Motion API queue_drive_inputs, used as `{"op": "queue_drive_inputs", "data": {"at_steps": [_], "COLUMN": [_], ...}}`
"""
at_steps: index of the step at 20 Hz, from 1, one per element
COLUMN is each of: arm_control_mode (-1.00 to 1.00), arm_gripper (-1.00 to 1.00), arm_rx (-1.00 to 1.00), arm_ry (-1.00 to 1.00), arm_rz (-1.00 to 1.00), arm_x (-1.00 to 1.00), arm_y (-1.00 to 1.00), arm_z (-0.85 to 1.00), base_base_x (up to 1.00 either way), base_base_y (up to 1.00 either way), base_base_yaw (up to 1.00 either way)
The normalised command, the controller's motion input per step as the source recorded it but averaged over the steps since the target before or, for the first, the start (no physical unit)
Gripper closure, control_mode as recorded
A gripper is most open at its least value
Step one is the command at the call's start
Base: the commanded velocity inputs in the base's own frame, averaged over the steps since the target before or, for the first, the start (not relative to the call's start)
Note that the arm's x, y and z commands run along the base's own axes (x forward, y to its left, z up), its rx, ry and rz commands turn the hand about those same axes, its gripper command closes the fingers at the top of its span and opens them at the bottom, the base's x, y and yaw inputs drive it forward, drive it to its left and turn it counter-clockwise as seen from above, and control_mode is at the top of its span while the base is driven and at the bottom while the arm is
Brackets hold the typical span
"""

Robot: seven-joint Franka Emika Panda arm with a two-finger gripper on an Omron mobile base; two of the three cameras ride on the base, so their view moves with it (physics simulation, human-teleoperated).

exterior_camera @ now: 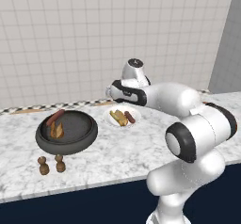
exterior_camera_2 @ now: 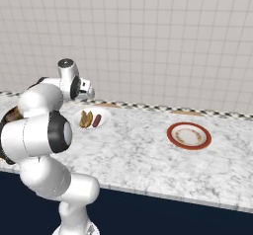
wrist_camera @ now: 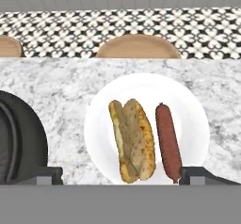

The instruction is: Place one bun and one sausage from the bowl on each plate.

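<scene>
White plate (wrist_camera: 193,119) holds a bun (wrist_camera: 133,140) and sausage (wrist_camera: 168,140) beneath the spread, empty end effector (wrist_camera: 121,175); no writing visible

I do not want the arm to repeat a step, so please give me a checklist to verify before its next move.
1. White plate has one bun and one sausage: ok.
2. Red-rimmed plate has its bun and sausage: not ok, nothing lies on it.
3. Bowl still offers a second sausage and second bun: ok.
4. Gripper carries nothing: ok, the fingertips stand wide apart over the white plate with nothing between them.
5. Way to the bowl is free: ok, though two small brown shakers stand in front of the bowl.
</scene>
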Motion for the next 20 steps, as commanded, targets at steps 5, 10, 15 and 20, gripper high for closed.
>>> {"op": "queue_drive_inputs", "data": {"at_steps": [5, 10, 15, 20], "arm_control_mode": [-1.00, -1.00, -1.00, -1.00], "arm_gripper": [-1.00, -1.00, -1.00, -1.00], "arm_rx": [-0.13, 0.00, -0.04, -0.03], "arm_ry": [-0.06, 0.08, 0.24, 0.18], "arm_rz": [-0.01, -0.01, 0.02, 0.05], "arm_x": [-0.62, -0.21, -0.46, -0.85], "arm_y": [0.99, 1.00, 1.00, 1.00], "arm_z": [0.86, 0.76, 0.28, -0.46], "base_base_x": [0.00, 0.00, 0.00, 0.00], "base_base_y": [0.00, 0.00, 0.00, 0.00], "base_base_yaw": [0.00, 0.00, 0.00, 0.00]}}
